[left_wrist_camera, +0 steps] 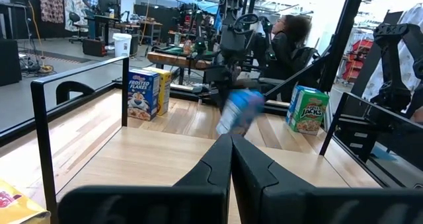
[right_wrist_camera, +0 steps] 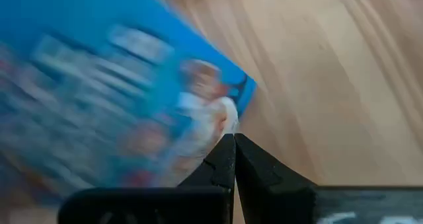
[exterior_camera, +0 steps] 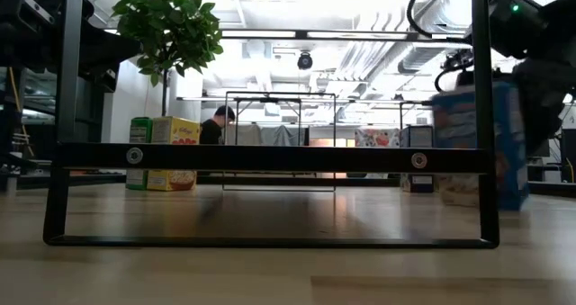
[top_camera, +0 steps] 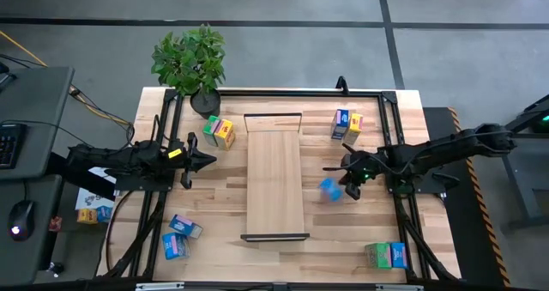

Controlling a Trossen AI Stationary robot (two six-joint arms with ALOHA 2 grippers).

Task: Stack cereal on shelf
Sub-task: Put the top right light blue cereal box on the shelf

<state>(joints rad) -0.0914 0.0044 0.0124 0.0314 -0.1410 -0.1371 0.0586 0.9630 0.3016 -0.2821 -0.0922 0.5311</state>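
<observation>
My left gripper [top_camera: 208, 161] sits pinched tight by the left edge; my right gripper [top_camera: 328, 168] reaches inward, pinched tight too.

Shelf [top_camera: 274, 175] was set at frame centre, cereal pairs [top_camera: 218, 131] placed at its upper left, upper right, lower left and lower right, one box [top_camera: 329, 189] seen just right of the shelf.

Dark jointed arms, yellow tag, green light

A potted plant [top_camera: 190, 61] stands at the table's [top_camera: 214, 205] far corner.
</observation>
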